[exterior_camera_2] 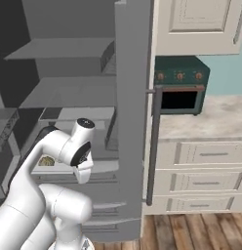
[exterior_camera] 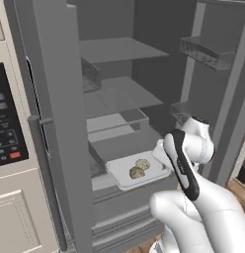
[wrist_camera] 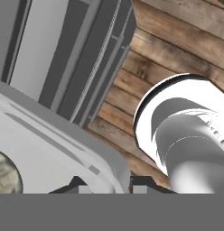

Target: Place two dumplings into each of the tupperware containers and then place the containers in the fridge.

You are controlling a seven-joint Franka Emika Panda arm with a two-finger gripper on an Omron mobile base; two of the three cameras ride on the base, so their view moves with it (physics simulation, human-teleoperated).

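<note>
A light-grey tupperware container point(exterior_camera: 118, 174) is held in my gripper at the front of the open fridge point(exterior_camera: 119, 49), above its bottom drawers, with two beige dumplings point(exterior_camera: 138, 168) in it. In the hand view my gripper point(wrist_camera: 111, 186) has the tray's rounded corner point(wrist_camera: 64, 149) between its fingertips, shut on the rim, and one dumpling point(wrist_camera: 4, 176) peeks in at the left edge. From the right base view the container point(exterior_camera_2: 57, 168) and a dumpling point(exterior_camera_2: 46, 161) show behind my arm's elbow. The second container is out of view.
The fridge's left door point(exterior_camera: 55, 108) and right door point(exterior_camera_2: 132, 97) stand open on either side of me. A black control panel point(exterior_camera: 6, 128) is at the far left. A green toaster oven point(exterior_camera_2: 181, 83) sits on the counter point(exterior_camera_2: 220, 117). Wooden floor point(wrist_camera: 177, 45) lies below.
</note>
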